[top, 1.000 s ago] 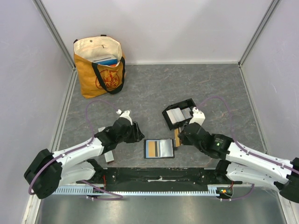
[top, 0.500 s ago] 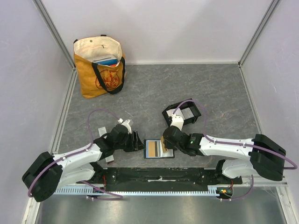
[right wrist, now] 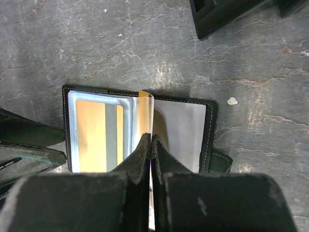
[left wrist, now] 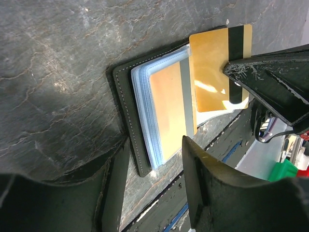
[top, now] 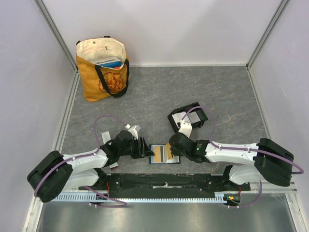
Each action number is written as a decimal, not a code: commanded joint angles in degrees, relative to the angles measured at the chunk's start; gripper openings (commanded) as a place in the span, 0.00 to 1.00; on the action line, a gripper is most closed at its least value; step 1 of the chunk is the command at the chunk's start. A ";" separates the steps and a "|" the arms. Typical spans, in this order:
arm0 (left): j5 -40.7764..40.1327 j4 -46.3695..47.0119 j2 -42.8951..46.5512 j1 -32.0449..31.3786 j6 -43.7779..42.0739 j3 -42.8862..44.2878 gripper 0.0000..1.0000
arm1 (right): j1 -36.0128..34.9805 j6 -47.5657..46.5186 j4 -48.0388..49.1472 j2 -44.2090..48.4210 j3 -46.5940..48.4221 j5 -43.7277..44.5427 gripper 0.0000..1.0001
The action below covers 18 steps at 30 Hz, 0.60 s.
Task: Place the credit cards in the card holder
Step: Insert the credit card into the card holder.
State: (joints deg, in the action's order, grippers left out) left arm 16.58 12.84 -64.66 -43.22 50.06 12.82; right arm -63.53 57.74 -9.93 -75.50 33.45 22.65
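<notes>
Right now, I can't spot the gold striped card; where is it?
The gold card is pinched upright in the right gripper over the middle fold of the open wallet, between the two arms in the top view.

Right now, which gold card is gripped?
The card pinched by the right pincer over the wallet; the other card lies flat inside it.

**Right wrist view:** gold card [right wrist: 146, 111] seen edge-on, its lower part hidden between the pinched fingers [right wrist: 137, 159] of the right gripper [right wrist: 151, 140]. The black tray [right wrist: 217, 14] is cut off by the top edge.

**Left wrist view:** far half of the folding card holder [left wrist: 125, 116] masked by card and right gripper. Its near edge lies partly behind the blurred left gripper [left wrist: 153, 145].

**Top view:** tote bag [top: 102, 72] contents too small to identify.
</notes>
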 commanded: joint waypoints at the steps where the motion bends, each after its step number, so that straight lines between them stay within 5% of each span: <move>1: -1.63 -0.26 0.15 -0.28 1.79 -1.13 0.56 | -0.37 1.15 -4.74 -3.77 -2.60 0.98 0.00; 7: -7.00 -5.55 2.00 -0.37 -0.49 0.45 0.59 | -0.37 1.77 -6.94 -3.69 -3.92 3.27 0.00; 18: -0.93 7.11 -6.61 -0.28 2.67 -0.25 0.48 | -0.28 1.94 -5.27 -2.98 -6.82 2.75 0.00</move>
State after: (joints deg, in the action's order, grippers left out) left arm 14.96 18.50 -68.58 -43.42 51.33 12.78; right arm -63.55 60.45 -7.31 -75.90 30.44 25.12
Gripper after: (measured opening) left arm 0.507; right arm 0.007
